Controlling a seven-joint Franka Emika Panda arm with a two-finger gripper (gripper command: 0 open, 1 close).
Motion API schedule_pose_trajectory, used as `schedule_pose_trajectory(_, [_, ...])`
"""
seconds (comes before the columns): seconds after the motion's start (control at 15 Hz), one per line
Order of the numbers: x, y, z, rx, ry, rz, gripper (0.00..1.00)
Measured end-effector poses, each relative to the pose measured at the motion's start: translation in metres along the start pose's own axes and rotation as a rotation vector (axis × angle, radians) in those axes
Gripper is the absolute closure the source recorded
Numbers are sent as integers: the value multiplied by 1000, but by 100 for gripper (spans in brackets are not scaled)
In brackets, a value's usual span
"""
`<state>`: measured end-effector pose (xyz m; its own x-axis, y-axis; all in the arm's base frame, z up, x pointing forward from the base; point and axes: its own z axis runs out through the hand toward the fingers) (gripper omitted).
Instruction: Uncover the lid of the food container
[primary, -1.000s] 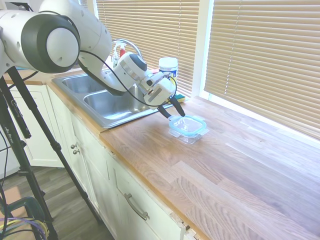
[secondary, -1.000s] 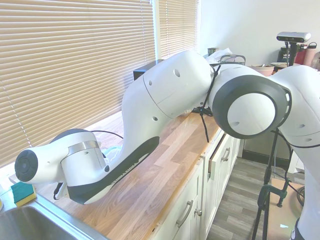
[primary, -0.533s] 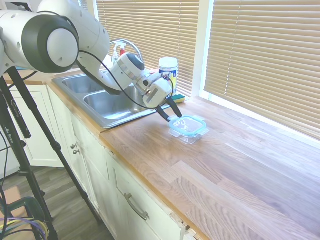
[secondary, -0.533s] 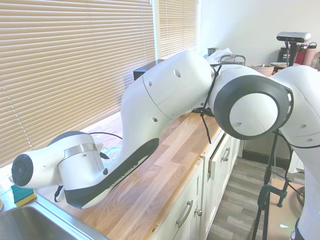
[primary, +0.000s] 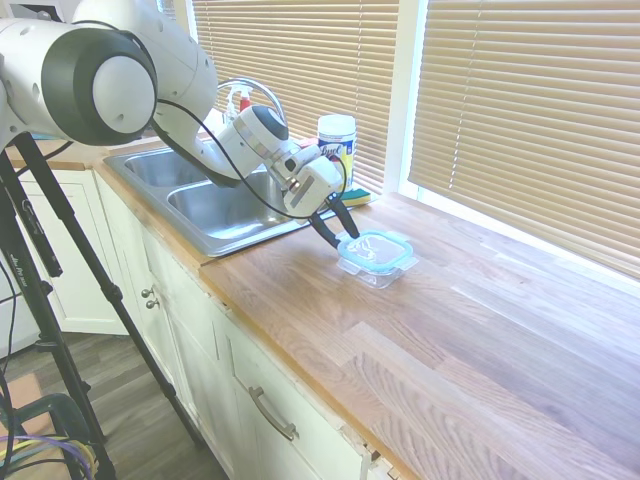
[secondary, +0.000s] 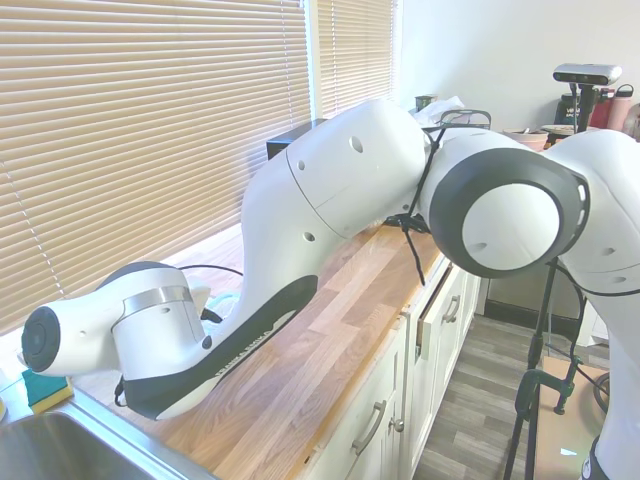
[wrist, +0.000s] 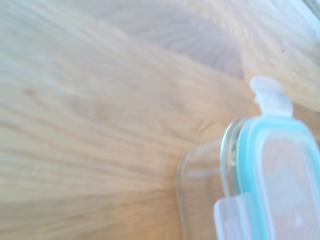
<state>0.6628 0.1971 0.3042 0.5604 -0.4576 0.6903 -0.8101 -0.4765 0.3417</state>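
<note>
The food container (primary: 377, 272), a small clear tub, sits on the wooden counter (primary: 480, 340) just right of the sink. The lid (primary: 378, 250), clear with a teal rim, lies on top of it. In the wrist view the lid (wrist: 272, 175) sits offset from the container's glass rim (wrist: 182, 175), with a clear flap (wrist: 272, 97) sticking out. My gripper (primary: 340, 234) comes in from the sink side, its dark fingers (primary: 350, 222) apart and straddling the lid's near-left corner. The arm hides the container in the second exterior view.
A steel double sink (primary: 215, 215) with a faucet (primary: 255, 92) lies left of the container. A wipes canister (primary: 337, 140) and a sponge (primary: 358, 196) stand behind it by the window. The counter's front edge (primary: 290, 345) runs close by.
The gripper has shifted slightly toward the sink at about the same height, keeping its fingertips around the lid's near corner. The container has stayed in place.
</note>
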Motion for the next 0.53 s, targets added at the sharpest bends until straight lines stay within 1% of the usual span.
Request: schedule_pose_trajectory(0.53, [2,2,-2,-5,-3,-1,100])
